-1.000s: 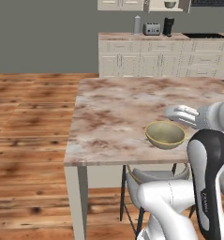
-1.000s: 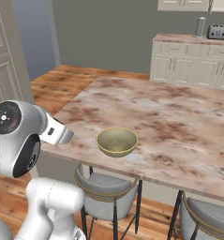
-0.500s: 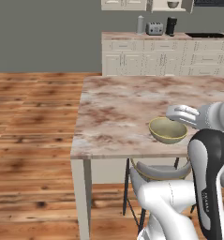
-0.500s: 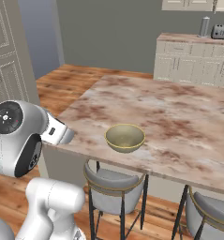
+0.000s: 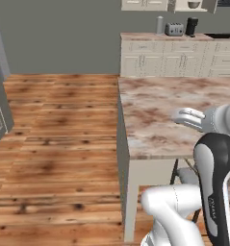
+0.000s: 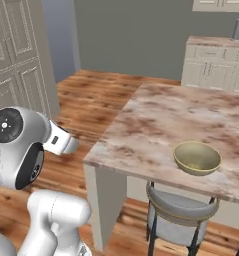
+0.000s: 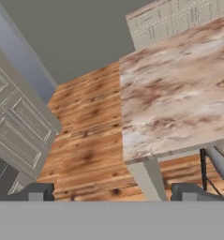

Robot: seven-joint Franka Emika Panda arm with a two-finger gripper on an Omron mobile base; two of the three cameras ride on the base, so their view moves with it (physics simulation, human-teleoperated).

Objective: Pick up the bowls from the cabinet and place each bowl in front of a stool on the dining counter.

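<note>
An olive-yellow bowl (image 6: 197, 158) sits upright on the dining counter (image 6: 156, 125), near its front edge. A grey padded stool (image 6: 181, 214) stands right below it. My gripper (image 5: 185, 116) hovers over the floor in front of the counter's left end, apart from the bowl, with nothing in it. In the hand view its dark fingertips (image 7: 38, 192) stand far apart, so my gripper (image 7: 113, 194) is open and looks past the counter corner (image 7: 132, 154) at the wood floor. Far back, a small light grey bowl (image 5: 194, 4) rests on a shelf of the open wall cabinet (image 5: 207, 5).
A run of cream drawer units (image 5: 179, 57) with a toaster (image 5: 174, 29) lines the back wall. A tall panelled cream unit (image 6: 21, 60) stands at the left. Wood floor (image 5: 58, 144) spreads left of the counter.
The whole picture has shifted: the base has moved, so the counter and bowl now sit further right in both base views. The bowl stays on the counter and my gripper stays open.
</note>
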